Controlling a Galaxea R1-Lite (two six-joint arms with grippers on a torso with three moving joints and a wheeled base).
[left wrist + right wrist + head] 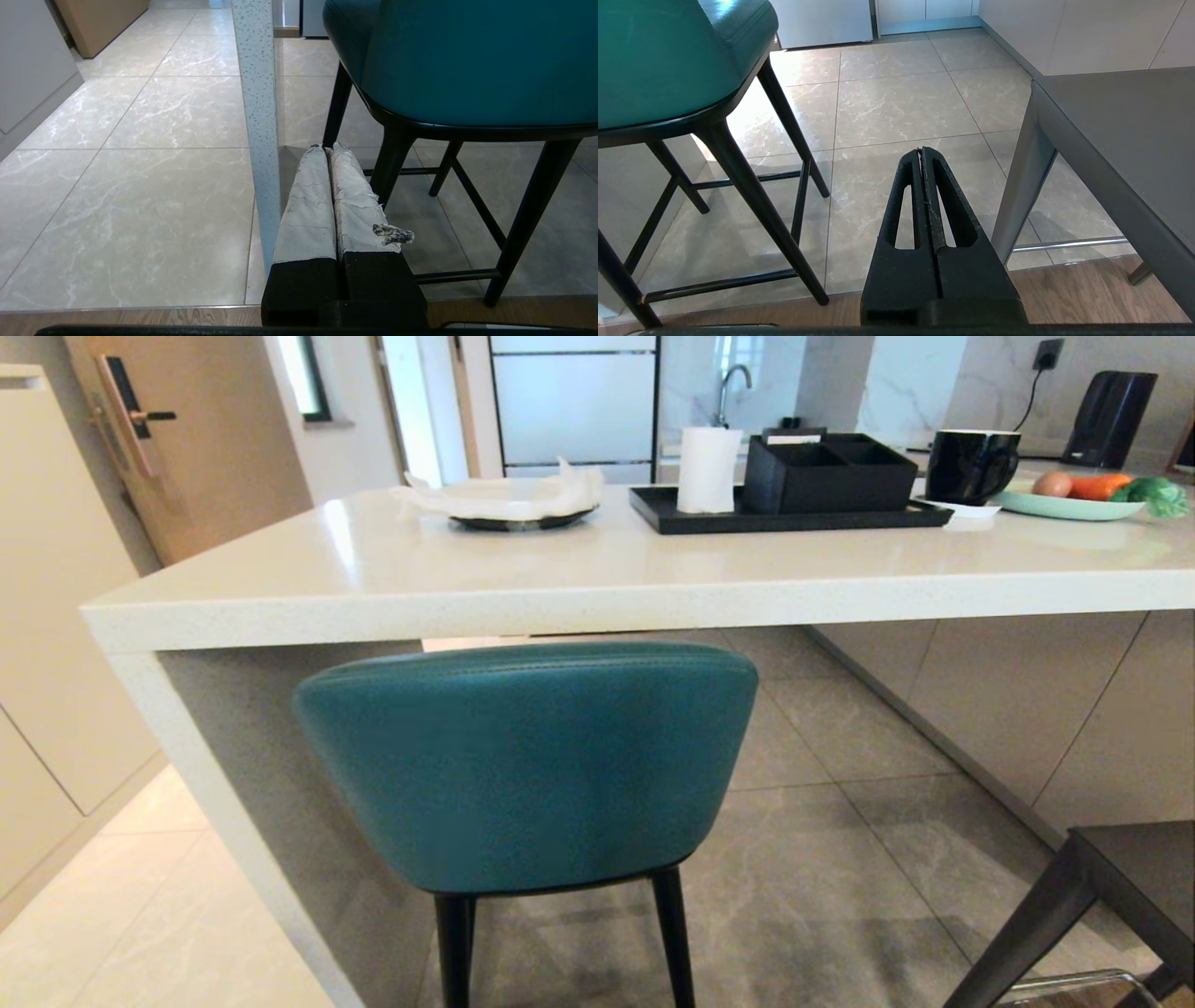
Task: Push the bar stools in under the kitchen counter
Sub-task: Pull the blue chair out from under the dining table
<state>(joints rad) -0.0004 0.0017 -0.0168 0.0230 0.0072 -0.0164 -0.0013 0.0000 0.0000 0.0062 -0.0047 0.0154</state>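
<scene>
Directly ahead in the head view, the teal stool [527, 765] stands with its back just below the front edge of the surface [597, 593], beside the end panel [233, 784]; its seat appears largely tucked under, though how deep cannot be told. By contrast, the grey stool [1111, 896] sits at lower right, well apart from the surface, and by this judgement remains to be pushed in. Neither arm touches a stool. Left tool [327, 150]: padded fingers pressed together, empty, low beside the end panel. Right tool [921, 151]: fingers pressed together, empty, between the two stools.
</scene>
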